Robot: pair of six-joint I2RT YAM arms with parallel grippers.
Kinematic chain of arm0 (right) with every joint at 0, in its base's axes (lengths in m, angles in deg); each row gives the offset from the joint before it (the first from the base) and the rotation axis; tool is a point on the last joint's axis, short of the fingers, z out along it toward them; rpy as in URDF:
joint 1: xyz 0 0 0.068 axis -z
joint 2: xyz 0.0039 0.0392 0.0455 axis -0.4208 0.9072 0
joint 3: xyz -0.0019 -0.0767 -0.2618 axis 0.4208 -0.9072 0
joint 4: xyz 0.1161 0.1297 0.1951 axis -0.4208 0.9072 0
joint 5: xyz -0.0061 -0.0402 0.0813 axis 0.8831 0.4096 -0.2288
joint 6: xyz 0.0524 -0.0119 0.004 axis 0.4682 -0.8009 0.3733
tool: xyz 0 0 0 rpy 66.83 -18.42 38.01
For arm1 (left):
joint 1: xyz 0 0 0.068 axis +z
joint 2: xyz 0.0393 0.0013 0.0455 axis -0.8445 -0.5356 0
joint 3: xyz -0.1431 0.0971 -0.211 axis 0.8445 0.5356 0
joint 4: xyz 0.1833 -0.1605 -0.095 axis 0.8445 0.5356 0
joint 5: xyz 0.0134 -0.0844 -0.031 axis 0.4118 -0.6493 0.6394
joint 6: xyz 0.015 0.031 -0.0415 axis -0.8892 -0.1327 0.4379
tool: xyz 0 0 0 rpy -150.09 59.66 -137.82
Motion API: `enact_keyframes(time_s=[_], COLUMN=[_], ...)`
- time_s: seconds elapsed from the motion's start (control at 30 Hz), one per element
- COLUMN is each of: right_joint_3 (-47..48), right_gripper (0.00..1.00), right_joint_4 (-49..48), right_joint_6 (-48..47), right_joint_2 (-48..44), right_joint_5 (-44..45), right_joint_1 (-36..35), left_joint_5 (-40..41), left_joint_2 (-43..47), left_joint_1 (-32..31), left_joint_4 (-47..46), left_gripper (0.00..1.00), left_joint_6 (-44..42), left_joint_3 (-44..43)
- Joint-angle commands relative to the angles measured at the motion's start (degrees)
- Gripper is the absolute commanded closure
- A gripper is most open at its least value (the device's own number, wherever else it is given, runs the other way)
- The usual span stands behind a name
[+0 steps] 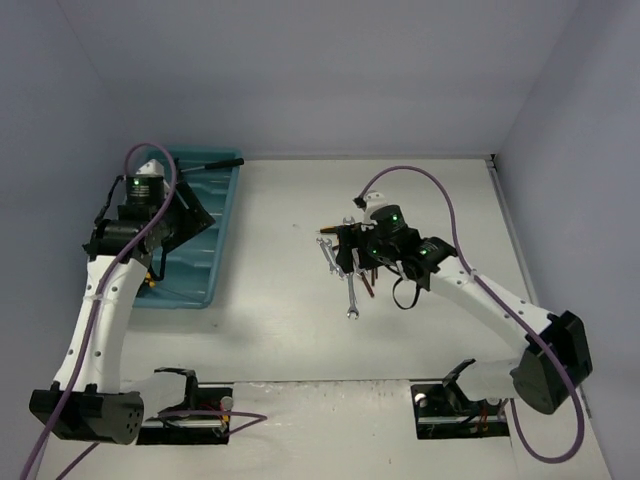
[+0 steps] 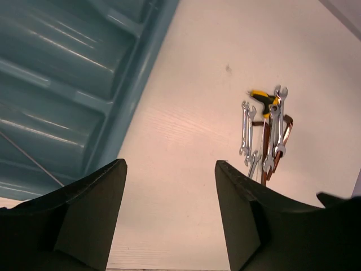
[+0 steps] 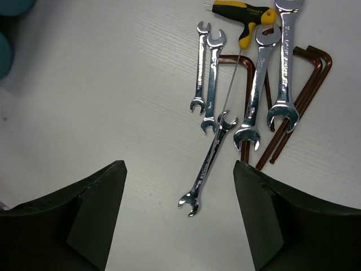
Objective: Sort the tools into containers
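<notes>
Several silver wrenches (image 3: pixel 259 84) lie side by side on the white table, with a yellow-and-black screwdriver (image 3: pixel 248 17) and thin reddish-brown bent tools (image 3: pixel 307 84) among them. One wrench (image 3: pixel 208 164) lies slanted, nearest my right gripper (image 3: pixel 180 214), which is open and empty just above it. In the top view the right gripper (image 1: pixel 345 255) hovers over this pile (image 1: pixel 352 295). My left gripper (image 2: pixel 169 214) is open and empty at the right edge of the teal tray (image 2: pixel 67 84). A black-handled tool (image 1: pixel 215 162) lies in the tray's far end.
The tray (image 1: pixel 232 215) stands lengthwise at the left of the table. A thin metal rod (image 2: pixel 31 161) lies in one compartment. The tool pile also shows far off in the left wrist view (image 2: pixel 265 130). Grey walls close the back and both sides.
</notes>
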Motion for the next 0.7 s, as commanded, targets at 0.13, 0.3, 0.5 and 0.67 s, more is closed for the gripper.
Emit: enact_keyframes(time_s=[0.13,0.3,0.5,0.67], right_joint_3=[12.71,18.94,24.64,27.8], right_gripper=[0.54,0.58,0.58,0.59], right_joint_4=[-2.27,-2.3,-2.3,-2.21], right_joint_6=[2.83,3.68,4.56,4.4], right_joint_2=[17.19,26.86,36.69,42.44], right_joint_5=[8.83,9.48,9.5,9.57], right_joint_1=[0.29,2.81,5.07,5.2], left_joint_5=[5.62,4.61,3.86,3.04], left_joint_2=[0.56,-0.57,0.07,0.66], left_joint_1=[-12.18,-15.82,-17.39,-17.48], left_joint_4=[-1.32,-1.47,-1.47,-1.44], left_gripper=[0.4,0.4,0.4,0.4], left_joint_6=[0.36,-1.68,-3.62,-4.57], left_joint_3=[-3.65,-4.16,-3.52,-3.45])
